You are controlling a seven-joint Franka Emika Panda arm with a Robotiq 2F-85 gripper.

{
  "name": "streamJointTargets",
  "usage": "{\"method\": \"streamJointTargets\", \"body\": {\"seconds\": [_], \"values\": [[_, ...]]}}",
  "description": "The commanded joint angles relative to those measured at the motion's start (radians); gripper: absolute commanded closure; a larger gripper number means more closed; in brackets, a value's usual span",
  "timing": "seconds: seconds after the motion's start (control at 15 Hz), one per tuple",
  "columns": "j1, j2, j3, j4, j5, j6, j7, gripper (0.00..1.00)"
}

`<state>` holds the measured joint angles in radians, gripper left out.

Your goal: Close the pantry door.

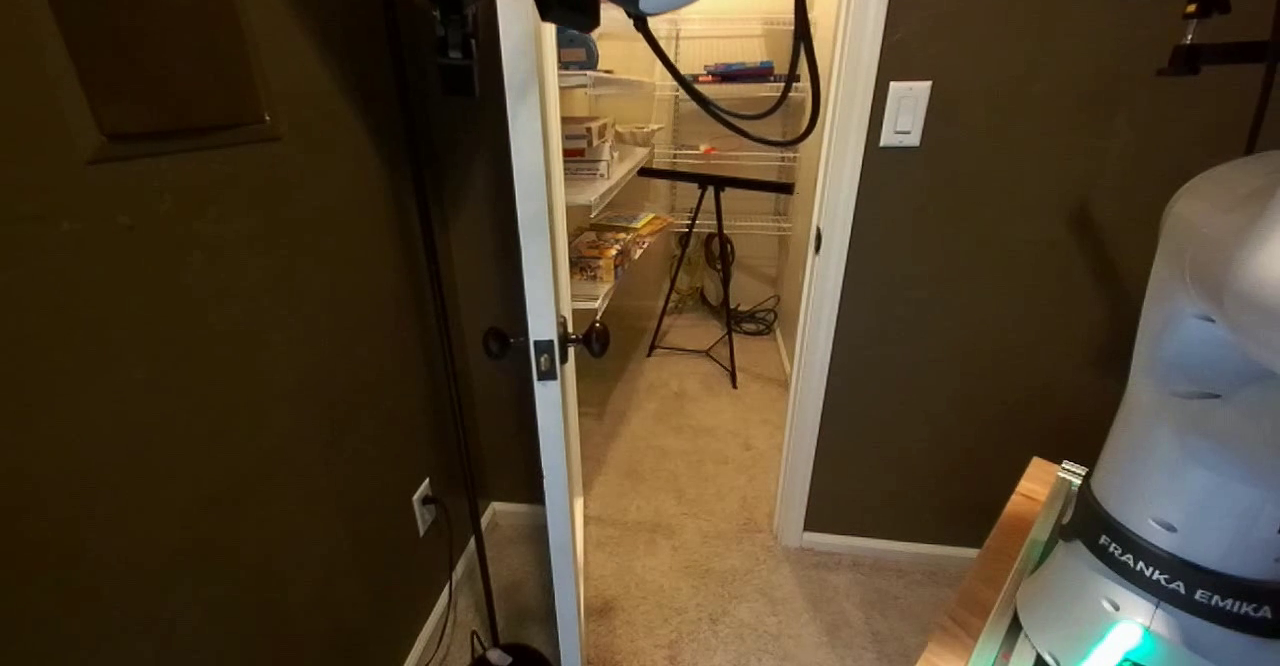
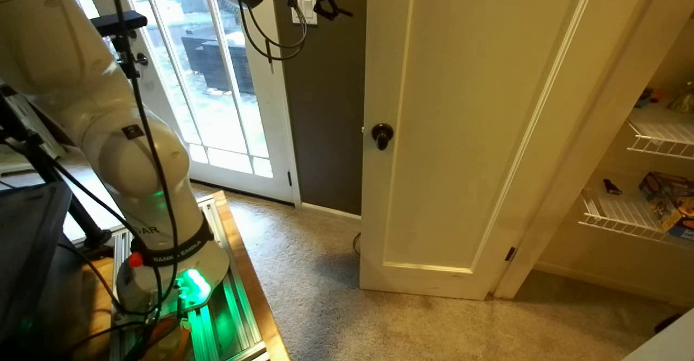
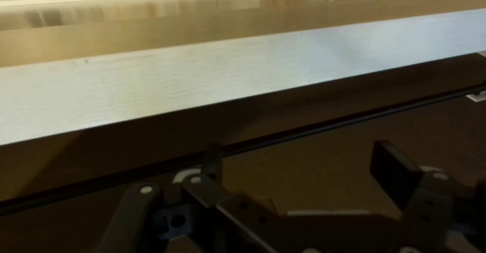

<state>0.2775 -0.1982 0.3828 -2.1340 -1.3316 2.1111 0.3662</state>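
White pantry door (image 2: 444, 144) stands open; jaws spread apart

Door is swung well outward from the white trim (image 2: 561, 187), where one hinge (image 2: 511, 253) is visible low down. In an exterior view the door shows nearly edge-on, with a latch plate (image 1: 545, 360) set in that edge and a dark round knob (image 1: 595, 338) on either face. Past it, in plain sight, are wire shelves (image 1: 612, 186) bearing boxes (image 1: 600, 256), and a black stand (image 1: 715, 182) upright on the carpet (image 1: 680, 486) near coiled cable (image 1: 757, 321).

Robot arm (image 2: 135, 171) is mounted on a wood-edged bench (image 2: 250, 274), a green light (image 2: 195, 287) lit at its base. Jaws are raised above knob level, near the door's free edge, and set wide of each other. In the wrist view the pale door edge crosses ahead of them, with dark brown wall (image 3: 322, 177) showing between edge and jaws. A thin black pole (image 3: 303, 132) runs along the same wall; in an exterior view it shows between that wall and the door.
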Motion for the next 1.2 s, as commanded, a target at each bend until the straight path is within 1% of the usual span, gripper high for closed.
{"method": "streamJointTargets", "body": {"seconds": [0.0,0.4,0.53,0.6,1.0,1.13], "values": [[0.003,0.049,-0.024,0.031,-0.068,0.013,0.042,0.0],[0.001,0.061,-0.052,0.025,-0.069,-0.007,0.06,0.0],[-0.002,0.054,-0.062,0.017,-0.059,-0.009,0.059,0.0],[-0.002,0.045,-0.068,0.012,-0.035,-0.019,0.048,0.0],[0.006,-0.005,-0.073,-0.029,0.042,-0.143,0.02,0.0],[0.002,-0.033,-0.081,-0.055,0.059,-0.166,0.026,0.0]]}}
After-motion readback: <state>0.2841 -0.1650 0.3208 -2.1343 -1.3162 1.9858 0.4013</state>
